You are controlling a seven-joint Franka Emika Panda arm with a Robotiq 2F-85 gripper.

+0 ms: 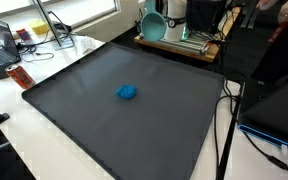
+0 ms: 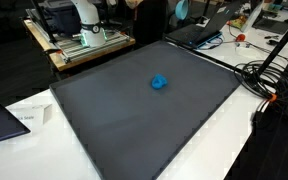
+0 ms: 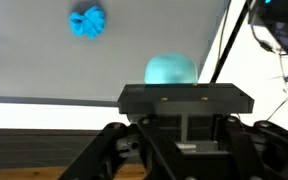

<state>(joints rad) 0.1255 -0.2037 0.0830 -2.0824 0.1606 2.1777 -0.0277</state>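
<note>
The claw (image 3: 176, 90) is closed on a teal cup (image 3: 171, 68) — a blue lump (image 3: 87, 22) sits upper left on the gray mat (image 3: 24, 70).

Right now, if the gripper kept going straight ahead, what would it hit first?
Past the teal cup that the gripper seems to hold, probably the dark mat; the blue wad lies off to one side, though depth is unclear.

A bright blue crumpled lump (image 1: 128, 92), probably cloth, plain all over, on a uniform matte dark grey flat mat (image 1: 104, 125), a plain teal rounded cup (image 3: 171, 70) with a soft sheen, a black metal end effector (image 3: 179, 95), a white table (image 1: 24, 140) around the mat
</note>
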